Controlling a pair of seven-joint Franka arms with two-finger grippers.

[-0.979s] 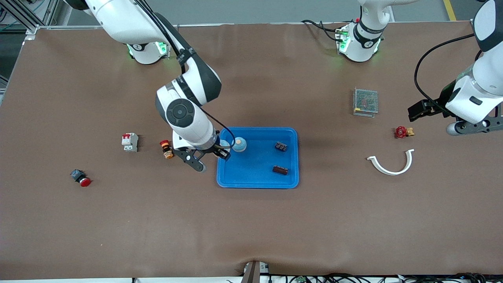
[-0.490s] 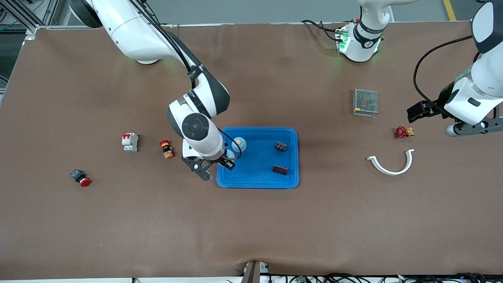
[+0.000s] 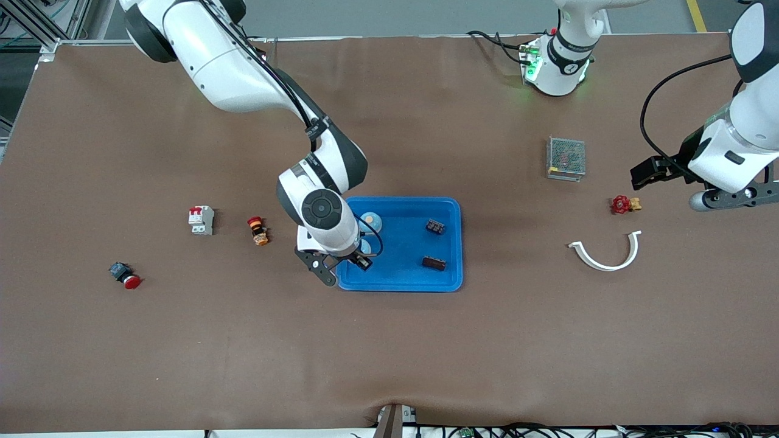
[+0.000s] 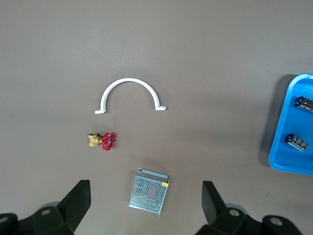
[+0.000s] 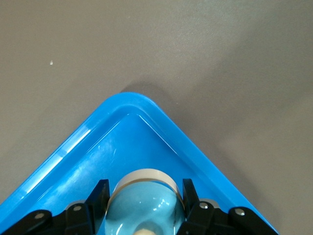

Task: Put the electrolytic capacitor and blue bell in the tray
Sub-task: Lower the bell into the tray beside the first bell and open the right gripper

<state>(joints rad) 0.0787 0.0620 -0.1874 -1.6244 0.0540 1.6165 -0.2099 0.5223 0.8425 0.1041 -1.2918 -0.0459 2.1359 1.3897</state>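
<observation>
The blue bell (image 5: pixel 142 203) is being clamped by the right gripper (image 3: pixel 350 258) over a corner of the tray (image 3: pixel 398 281), where 2 capacitors (image 3: pixel 434 263) are lying. The left gripper (image 4: pixel 146 208) is being held spread wide over bare table.

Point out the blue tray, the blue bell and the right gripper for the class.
tray (image 3: pixel 401 281): front view, on its rim nearest the camera.
blue bell (image 5: pixel 142 205): right wrist view, on its glossy dome between the fingers.
right gripper (image 5: pixel 143 197): right wrist view, midway between its fingertips, over the tray's corner.
</observation>
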